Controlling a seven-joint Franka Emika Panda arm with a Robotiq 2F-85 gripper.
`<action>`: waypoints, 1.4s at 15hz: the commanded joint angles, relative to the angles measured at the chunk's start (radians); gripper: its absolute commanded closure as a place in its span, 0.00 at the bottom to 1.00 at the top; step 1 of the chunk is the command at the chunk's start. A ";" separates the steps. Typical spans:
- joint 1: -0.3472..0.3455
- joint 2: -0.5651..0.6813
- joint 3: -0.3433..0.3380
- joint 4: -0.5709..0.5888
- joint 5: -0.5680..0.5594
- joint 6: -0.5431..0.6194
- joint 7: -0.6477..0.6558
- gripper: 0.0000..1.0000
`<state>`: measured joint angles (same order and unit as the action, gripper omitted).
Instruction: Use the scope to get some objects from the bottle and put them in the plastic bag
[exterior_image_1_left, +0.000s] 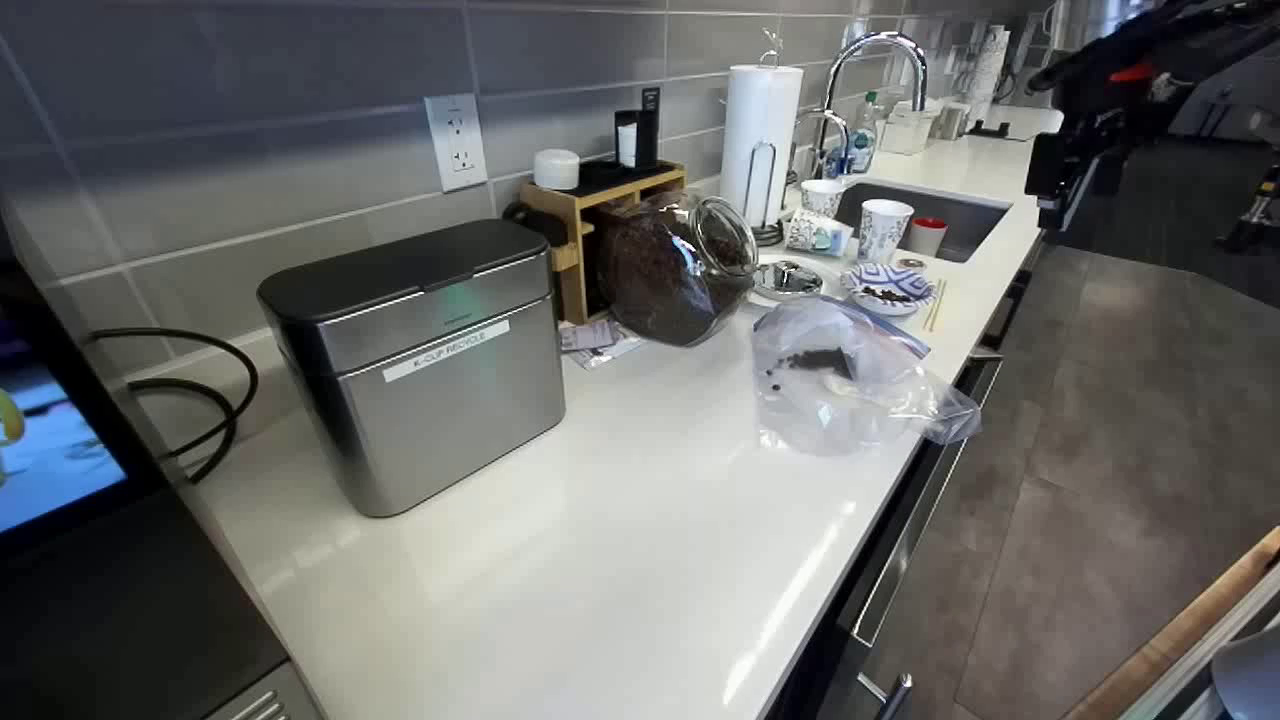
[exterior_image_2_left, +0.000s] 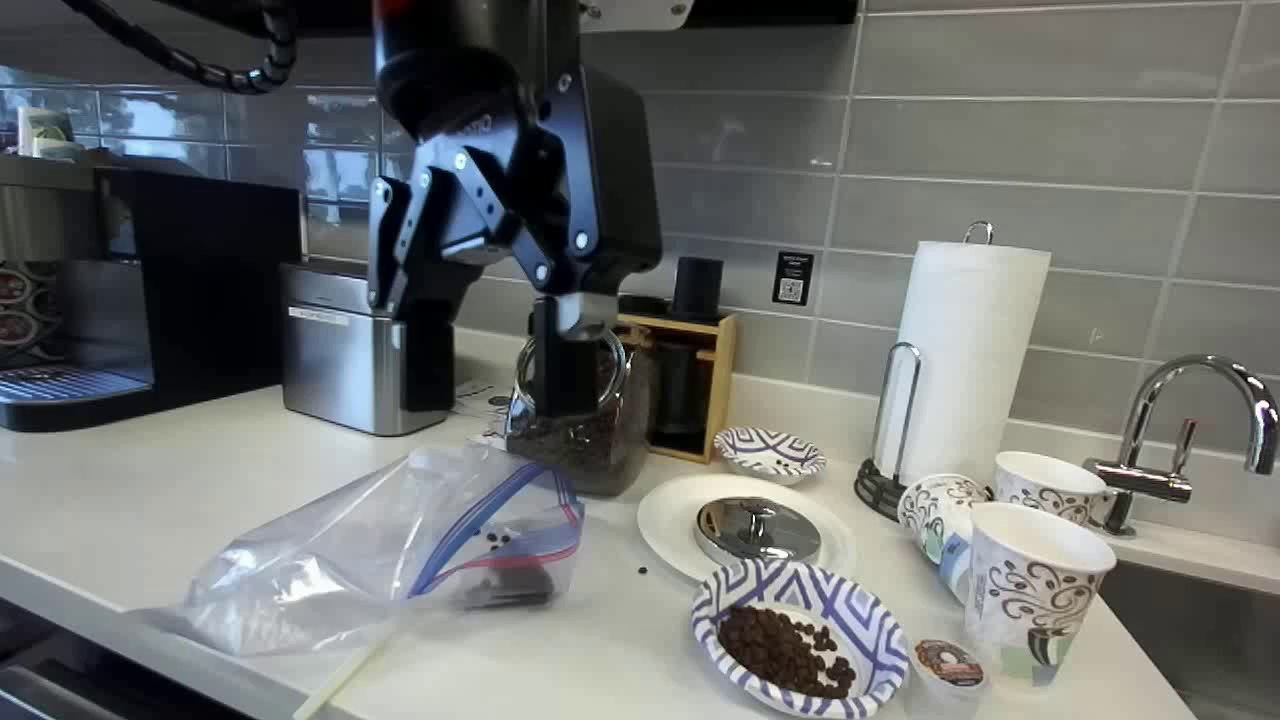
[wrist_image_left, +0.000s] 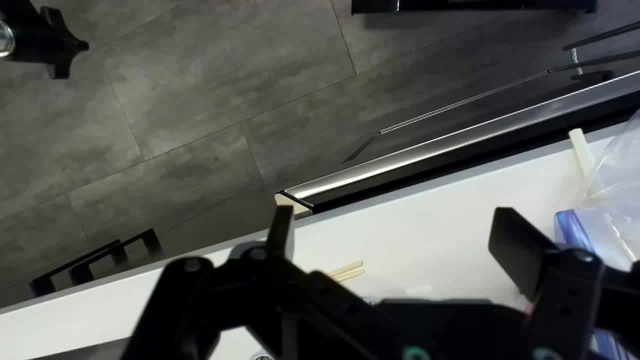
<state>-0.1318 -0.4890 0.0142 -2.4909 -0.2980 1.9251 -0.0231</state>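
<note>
One "K-CUP RECYCLE" bin, sign with apparent QR code, tool spread wide.

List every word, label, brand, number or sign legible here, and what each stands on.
"K-CUP RECYCLE": white label on the steel bin.
Too small or blurred to read:
small mark above that label
QR-code card
lettering on the gripper
print on the coffee pod lid
label on the green-capped bottle
print on the papers beside the bin
I can read no other text.

Paper towels near a faucet
</note>
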 joint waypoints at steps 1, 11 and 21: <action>0.021 0.001 -0.018 0.002 -0.008 -0.005 0.008 0.00; 0.097 0.166 -0.097 0.000 0.229 0.296 -0.092 0.00; 0.209 0.421 -0.133 0.064 0.720 0.534 -0.595 0.13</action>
<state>0.0598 -0.1440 -0.1110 -2.4749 0.3188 2.4610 -0.4941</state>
